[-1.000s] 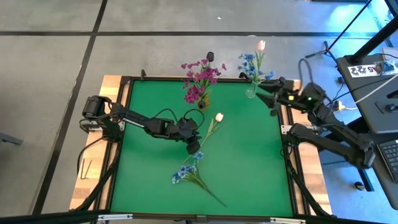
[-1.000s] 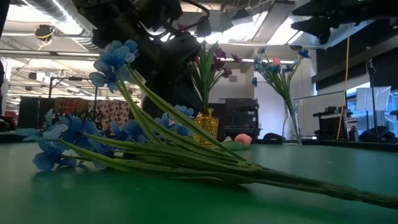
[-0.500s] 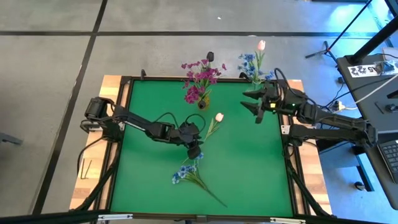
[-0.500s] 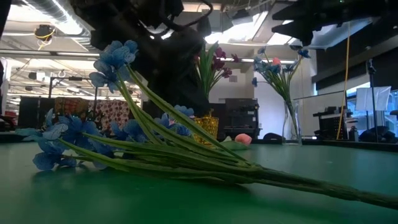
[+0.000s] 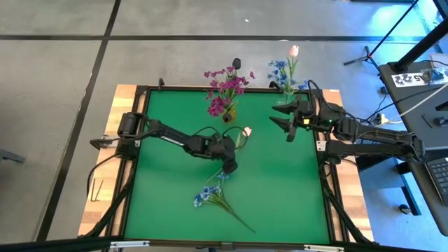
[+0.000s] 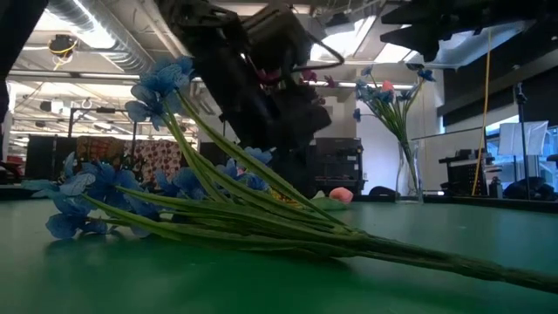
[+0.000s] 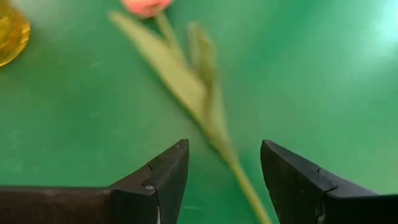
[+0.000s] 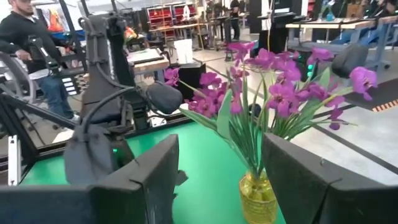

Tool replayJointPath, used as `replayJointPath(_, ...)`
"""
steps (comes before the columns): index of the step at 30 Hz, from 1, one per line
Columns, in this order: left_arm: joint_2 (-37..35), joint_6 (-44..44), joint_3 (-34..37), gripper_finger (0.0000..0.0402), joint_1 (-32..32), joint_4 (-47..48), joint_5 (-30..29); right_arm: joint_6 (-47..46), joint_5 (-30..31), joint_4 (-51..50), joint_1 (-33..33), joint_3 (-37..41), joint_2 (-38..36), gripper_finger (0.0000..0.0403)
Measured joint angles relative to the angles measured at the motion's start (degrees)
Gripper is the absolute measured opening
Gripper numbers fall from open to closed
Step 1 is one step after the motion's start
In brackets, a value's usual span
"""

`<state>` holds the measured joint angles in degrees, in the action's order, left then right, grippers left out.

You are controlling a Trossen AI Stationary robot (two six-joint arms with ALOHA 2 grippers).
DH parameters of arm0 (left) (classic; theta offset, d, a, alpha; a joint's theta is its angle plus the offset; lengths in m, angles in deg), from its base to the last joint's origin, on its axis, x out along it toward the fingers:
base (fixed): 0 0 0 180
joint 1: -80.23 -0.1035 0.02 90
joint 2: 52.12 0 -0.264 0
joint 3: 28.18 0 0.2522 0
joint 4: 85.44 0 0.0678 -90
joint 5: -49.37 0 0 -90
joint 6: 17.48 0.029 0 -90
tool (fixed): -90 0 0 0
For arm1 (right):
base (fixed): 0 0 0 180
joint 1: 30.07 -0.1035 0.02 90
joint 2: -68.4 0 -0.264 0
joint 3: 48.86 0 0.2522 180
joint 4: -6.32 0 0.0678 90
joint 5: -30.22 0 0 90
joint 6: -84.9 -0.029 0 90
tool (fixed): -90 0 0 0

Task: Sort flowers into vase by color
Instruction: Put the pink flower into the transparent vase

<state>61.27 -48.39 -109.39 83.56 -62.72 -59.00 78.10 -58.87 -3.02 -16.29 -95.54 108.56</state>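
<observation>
A pale tulip [image 5: 246,131] lies flat on the green table [image 5: 280,196], its stem [image 7: 205,106] running toward the near left. My left gripper [image 7: 224,158] is open over the stem's lower part, slanting down, one finger on each side of it; I see no touch. A blue spray [image 5: 210,196] lies on the table nearer the front. Magenta flowers [image 5: 224,89] stand in a yellow vase [image 8: 258,199] at the far edge. Blue flowers and a pink tulip [image 5: 293,50] stand in a clear vase [image 6: 408,174] at the far right. My right gripper [image 5: 283,119] hovers open beside that vase.
The wooden frame and dark rail [image 5: 143,91] border the table. The room beyond the table's left edge shows in the right wrist view, with a seated person [image 8: 25,37] there. Bare green table lies to the right of the blue spray and toward the near edge.
My left gripper has gone toward the table's right edge and down a little, coming over the lying tulip's stem. My right gripper has swung from the table's far right corner toward the left, away from the clear vase, and then kept still. No flower has moved.
</observation>
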Motion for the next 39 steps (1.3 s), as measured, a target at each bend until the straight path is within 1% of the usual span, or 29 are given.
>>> replayJointPath(3, 0.78, -1.46, -1.15, 0.0193, -0.6, 3.0, -0.49, 0.22, 0.14, -0.35, 0.0, 0.0, 0.0, 0.0227)
replayJointPath(13, 0.78, -1.68, -1.21, 0.0192, 0.59, 3.49, 2.21, 0.83, 1.53, -0.45, 0.07, 0.0, 0.0, 0.0227)
replayJointPath(23, 3.58, -2.69, -1.52, 0.0191, 0.38, 3.71, 0.22, 0.83, 1.89, -0.73, 0.08, 0.0, 0.0, 0.0227)
replayJointPath(25, 4.1, -3.39, -1.56, 0.0186, 0.47, 3.84, -0.63, 0.94, 2.43, -0.87, 0.11, -0.01, 0.0, 0.0227)
replayJointPath(27, 4.16, -4.08, -1.52, 0.017, 0.7, 4.17, -1.61, 1.05, 2.6, -0.91, 0.11, -0.02, 0.0, 0.0227)
replayJointPath(29, 3.95, -4.46, -1.49, 0.0145, 0.67, 4.21, -1.92, 1.07, 2.6, -0.91, 0.11, -0.02, 0.0, 0.0227)
replayJointPath(33, 3.93, -4.59, -1.64, 0.0073, 0.82, 4.59, -2.99, 1.07, 2.6, -1.04, 0.11, -0.02, 0.0, 0.0227)
replayJointPath(35, 4.06, -4.57, -2.54, 0.0031, 0.81, 5.63, -3.07, 1.07, 2.6, -1.18, 0.11, -0.02, 0.0, 0.0227)
replayJointPath(36, 4.1, -4.58, -3.07, 0.0016, 0.79, 6.15, -2.79, 1.08, 2.6, -1.2, 0.11, -0.02, 0.0, 0.0227)
replayJointPath(37, 4.21, -4.55, -3.59, 0.001, 0.79, 6.63, -2.76, 1.09, 2.6, -1.2, 0.11, -0.02, 0.0, 0.0227)
replayJointPath(39, 4.25, -3.27, -4.82, 0.0008, 0.98, 8.07, -3.25, 1.09, 2.6, -1.2, 0.11, -0.02, 0.0, 0.0227)
